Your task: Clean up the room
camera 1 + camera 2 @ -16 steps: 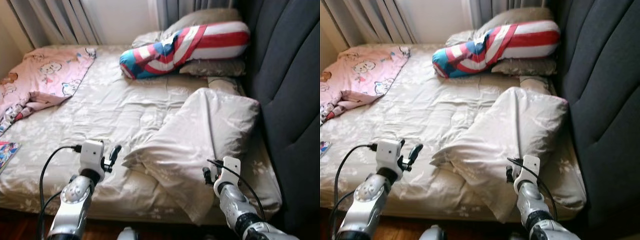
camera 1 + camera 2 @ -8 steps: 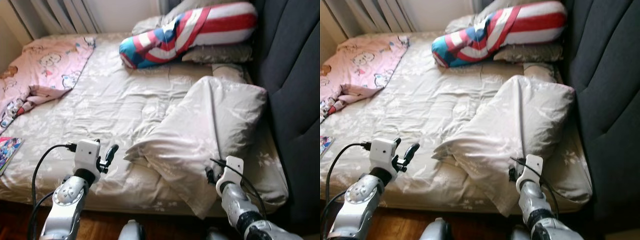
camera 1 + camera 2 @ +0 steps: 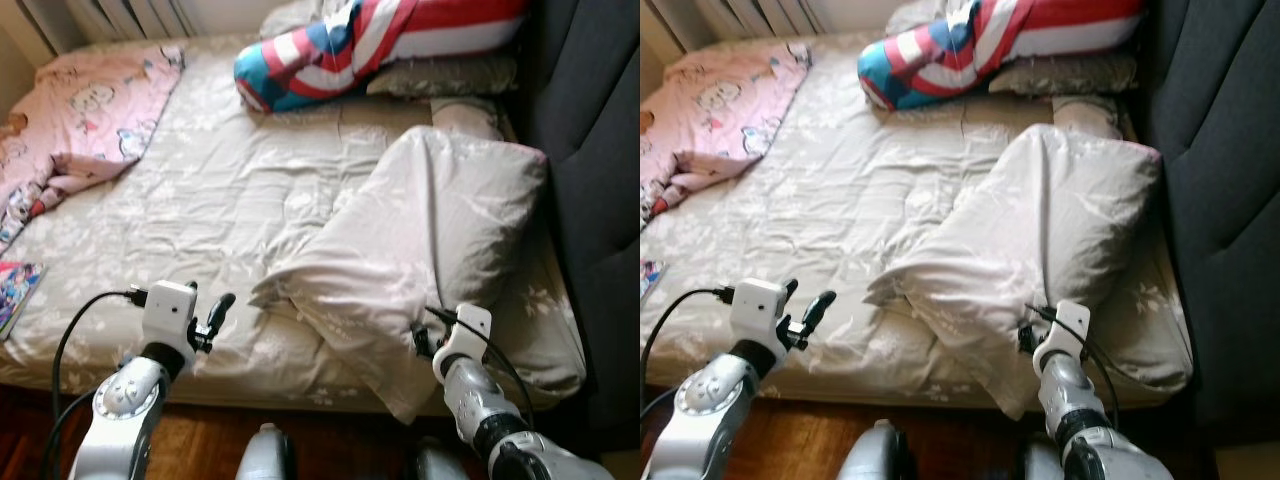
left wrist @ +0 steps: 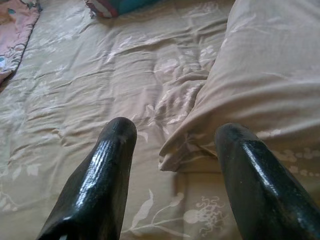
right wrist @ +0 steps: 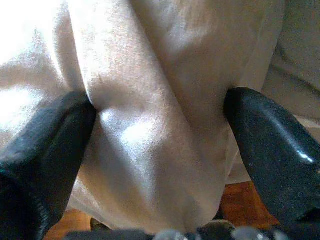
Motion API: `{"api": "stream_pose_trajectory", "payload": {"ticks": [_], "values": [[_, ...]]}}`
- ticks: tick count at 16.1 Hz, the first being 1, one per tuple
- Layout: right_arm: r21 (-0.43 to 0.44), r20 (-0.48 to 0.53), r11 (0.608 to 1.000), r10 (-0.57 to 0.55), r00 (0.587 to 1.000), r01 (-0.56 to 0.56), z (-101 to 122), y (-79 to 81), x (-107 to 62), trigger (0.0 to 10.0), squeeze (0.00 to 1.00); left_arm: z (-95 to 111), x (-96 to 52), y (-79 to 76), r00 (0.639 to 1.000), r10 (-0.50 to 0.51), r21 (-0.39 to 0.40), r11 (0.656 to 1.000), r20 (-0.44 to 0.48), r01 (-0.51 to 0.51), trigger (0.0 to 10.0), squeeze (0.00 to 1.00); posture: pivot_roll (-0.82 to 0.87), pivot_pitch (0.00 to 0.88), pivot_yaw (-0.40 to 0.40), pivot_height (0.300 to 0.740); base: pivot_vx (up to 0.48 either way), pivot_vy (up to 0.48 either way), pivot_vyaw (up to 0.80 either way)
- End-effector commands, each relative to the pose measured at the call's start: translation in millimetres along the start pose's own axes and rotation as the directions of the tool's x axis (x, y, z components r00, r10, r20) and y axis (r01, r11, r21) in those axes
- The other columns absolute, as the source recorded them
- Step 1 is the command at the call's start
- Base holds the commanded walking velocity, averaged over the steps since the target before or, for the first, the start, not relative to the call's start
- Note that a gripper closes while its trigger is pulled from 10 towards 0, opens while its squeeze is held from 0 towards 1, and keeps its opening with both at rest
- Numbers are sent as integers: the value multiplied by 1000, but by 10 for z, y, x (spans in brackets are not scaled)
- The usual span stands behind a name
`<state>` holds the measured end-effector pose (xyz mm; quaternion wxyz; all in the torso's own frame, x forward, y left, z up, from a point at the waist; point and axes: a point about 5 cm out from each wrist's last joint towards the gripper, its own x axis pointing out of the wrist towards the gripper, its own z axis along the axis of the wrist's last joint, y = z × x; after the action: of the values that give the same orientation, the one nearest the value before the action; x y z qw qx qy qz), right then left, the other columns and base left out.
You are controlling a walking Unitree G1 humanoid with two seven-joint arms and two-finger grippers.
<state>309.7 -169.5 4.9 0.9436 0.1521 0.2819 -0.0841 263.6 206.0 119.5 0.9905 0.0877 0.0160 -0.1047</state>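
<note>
the right gripper [image 5: 155, 150] is spread wide around a fold of the pillow [image 3: 420, 240] on the bed [image 3: 200, 200]; the left gripper [image 4: 175, 165] is held open above the sheet.

No readable text, labels, brands or numbers anywhere before me. Book [image 3: 14, 290] at bed's edge: colourful cover, lettering too small to make out. Pink blanket [image 3: 75, 120]: cartoon figures, no words legible. Striped pillow [image 3: 370, 40]: red, white, blue pattern, no writing.
</note>
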Motion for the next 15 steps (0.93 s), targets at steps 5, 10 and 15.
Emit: {"api": "stream_pose_trajectory", "payload": {"ticks": [5,10,15], "values": [[45,-58,998,54,997,-52,-164,64,-23,0,0,-4,-117,39,999,3,14,1000,-41,-3,10000,0,200,278,127,669,0,0,0],[42,-76,996,79,994,-76,-271,55,-50,0,0,3,-116,7,999,-4,16,1000,-50,4,10000,0,194,279,124,669,0,0,0],[-8,-65,996,89,994,-89,-260,100,-48,0,0,-7,-64,-4,999,0,13,1000,-48,1,10000,0,181,247,110,669,0,0,0]]}}
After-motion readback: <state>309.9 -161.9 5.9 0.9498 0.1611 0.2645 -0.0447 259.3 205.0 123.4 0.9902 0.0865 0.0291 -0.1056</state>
